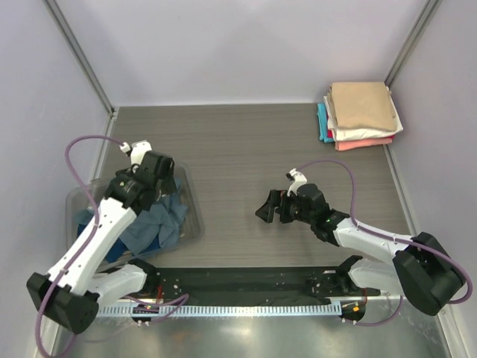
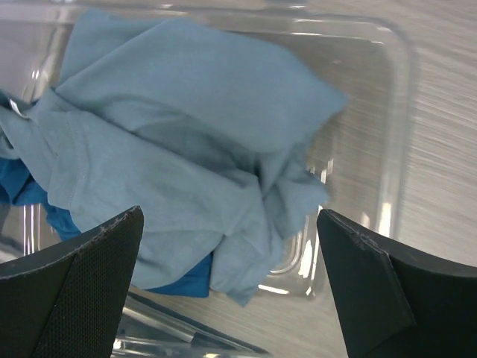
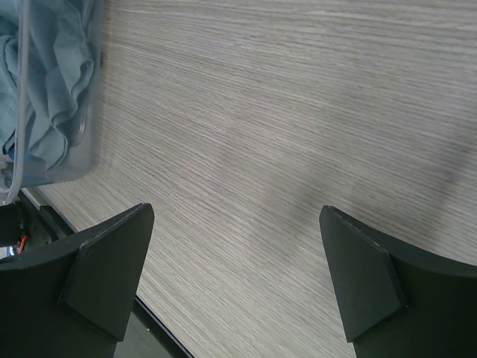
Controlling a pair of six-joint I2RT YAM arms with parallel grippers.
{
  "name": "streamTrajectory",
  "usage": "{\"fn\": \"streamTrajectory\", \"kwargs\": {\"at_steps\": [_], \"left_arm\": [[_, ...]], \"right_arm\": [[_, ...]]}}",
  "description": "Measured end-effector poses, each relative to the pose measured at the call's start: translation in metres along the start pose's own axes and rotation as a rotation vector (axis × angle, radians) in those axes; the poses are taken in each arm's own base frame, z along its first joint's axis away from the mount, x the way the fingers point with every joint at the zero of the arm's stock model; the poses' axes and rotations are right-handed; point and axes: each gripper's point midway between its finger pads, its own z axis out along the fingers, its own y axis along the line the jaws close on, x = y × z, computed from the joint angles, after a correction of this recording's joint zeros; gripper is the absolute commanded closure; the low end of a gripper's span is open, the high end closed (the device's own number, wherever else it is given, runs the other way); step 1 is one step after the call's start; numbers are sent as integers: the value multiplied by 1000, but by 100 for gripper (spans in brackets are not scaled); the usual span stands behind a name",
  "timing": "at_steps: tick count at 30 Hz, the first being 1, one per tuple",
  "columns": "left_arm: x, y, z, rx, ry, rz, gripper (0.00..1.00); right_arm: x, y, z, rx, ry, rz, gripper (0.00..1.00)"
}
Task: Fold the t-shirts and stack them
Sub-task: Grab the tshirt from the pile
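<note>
A crumpled slate-blue t-shirt lies in a clear plastic tub at the left, over a deeper teal-blue t-shirt. In the left wrist view the slate-blue shirt fills the tub and the teal-blue one peeks out beneath. My left gripper is open and empty just above the shirts. My right gripper is open and empty over bare table, right of the tub. A stack of folded shirts, tan on top, sits at the far right corner.
The tub's rim surrounds the loose shirts; its corner shows in the right wrist view. Grey walls close the table's back and sides. A black rail runs along the near edge between the arm bases.
</note>
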Motion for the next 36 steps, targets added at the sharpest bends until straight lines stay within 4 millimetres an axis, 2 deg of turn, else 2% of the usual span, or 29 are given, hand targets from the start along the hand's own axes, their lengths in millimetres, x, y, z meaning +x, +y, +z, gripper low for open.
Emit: {"fn": "streamTrajectory", "kwargs": {"at_steps": [8,14,21,24,27,28,30,34,36], "left_arm": [[8,12,49,-83,112,-104,1],[19,-6,85,-74,173,-111,5],[31,-15,114,-92,205,-114,12],[31,-16,120,-97,200,-142,27],[34,-18,127,-101,195,-160,48],[35,-19,129,-104,197,-165,71],[39,-20,137,-116,208,-165,100],[45,-21,141,-134,232,-165,100],[29,-26,133,-118,215,-170,100]], "right_arm": [[7,-5,9,5,25,-4,0],[18,-10,14,13,72,-4,0],[18,-7,15,-7,77,-5,0],[18,-7,17,-11,84,0,0],[19,-8,18,-13,94,5,0],[19,-8,19,-13,98,7,0],[20,-9,19,-15,104,11,0],[20,-9,19,-21,107,16,0],[19,-9,19,-23,105,17,0]]}}
